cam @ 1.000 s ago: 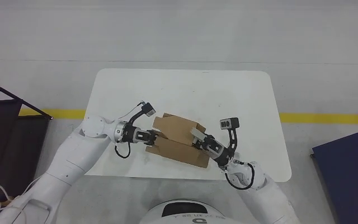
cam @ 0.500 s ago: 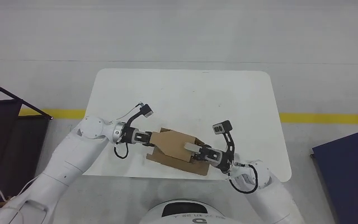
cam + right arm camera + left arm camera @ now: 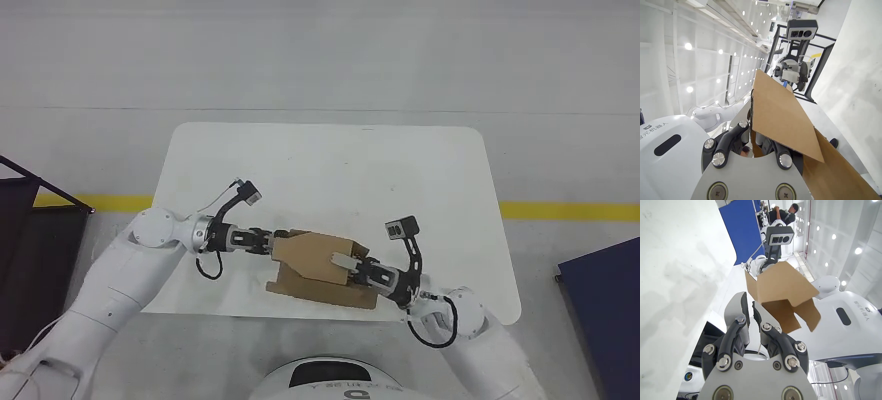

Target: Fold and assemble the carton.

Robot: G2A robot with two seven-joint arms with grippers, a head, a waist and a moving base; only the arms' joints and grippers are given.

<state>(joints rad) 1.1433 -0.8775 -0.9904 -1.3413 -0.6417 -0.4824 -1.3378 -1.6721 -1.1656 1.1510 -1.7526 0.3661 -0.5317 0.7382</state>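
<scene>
A brown carton [image 3: 315, 262] with loose flaps is held above the white table [image 3: 400, 170], near its front edge. My right gripper [image 3: 352, 268] is shut on the carton's right end; in the right wrist view a cardboard panel [image 3: 776, 117] runs between the fingers [image 3: 738, 121]. My left gripper [image 3: 270, 243] sits at the carton's left edge. Its fingers [image 3: 743, 306] stand almost together with nothing between them, and the carton [image 3: 783, 283] hangs just past their tips. The left gripper [image 3: 800, 75] also appears beyond the carton's far edge in the right wrist view.
The table's back half is bare white surface. A dark frame [image 3: 30, 230] stands off the table's left side and a blue panel [image 3: 605, 290] off its right. A yellow floor line [image 3: 570, 210] runs beneath the table.
The carton was already held above the table and is still partly folded. The left arm drew back leftward from its edge. The right gripper shifted slightly left with the carton.
</scene>
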